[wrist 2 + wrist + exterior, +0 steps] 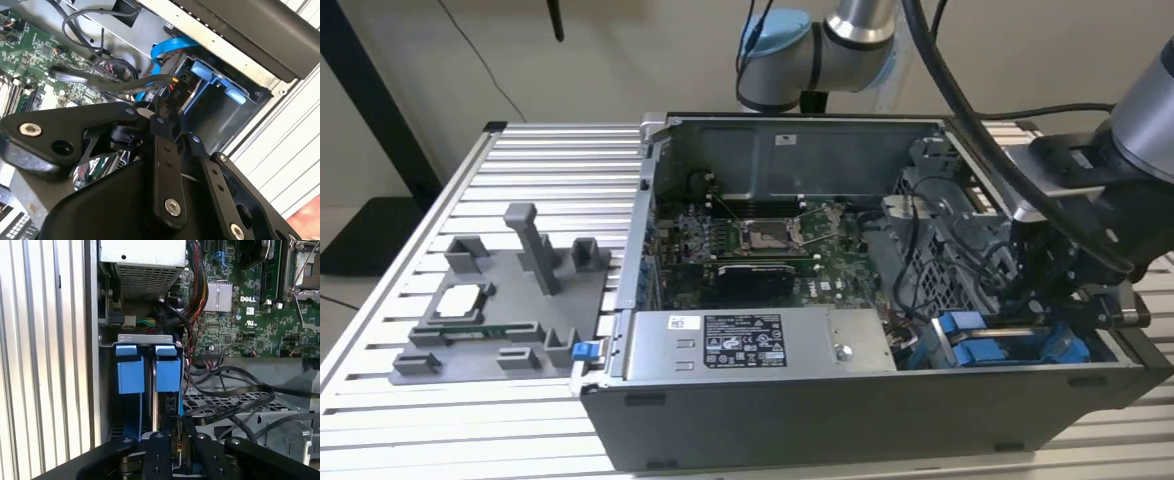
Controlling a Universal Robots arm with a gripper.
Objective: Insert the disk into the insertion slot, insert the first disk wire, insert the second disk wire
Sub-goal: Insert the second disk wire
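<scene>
The open computer case is seen lying on the slatted aluminium bench, motherboard exposed in the middle and the grey power supply box with its black-and-white sticker along the near wall. At the exterior view's right, the black gripper is lowered into the corner of the case, right over the drive cage with its blue plastic fittings. In the first wrist view, two blue carrier tabs are seen side by side in the perforated grey cage, and the insertion slot beneath the tab nearer the motherboard is occupied by the disk, seated edge-on in its blue frame. The gripper is positioned just above that disk's edge, and its jaws are open around something small and dark with a touch of orange, apparently a connector, though what exactly it is cannot be told. In the second wrist view, the gripper is seen reaching toward the blue-fitted bay, with a blue flat cable curving above it and black cables looped across the motherboard side. At the exterior view's left, a grey fixture tray rests on the bench, well apart from the case.
</scene>
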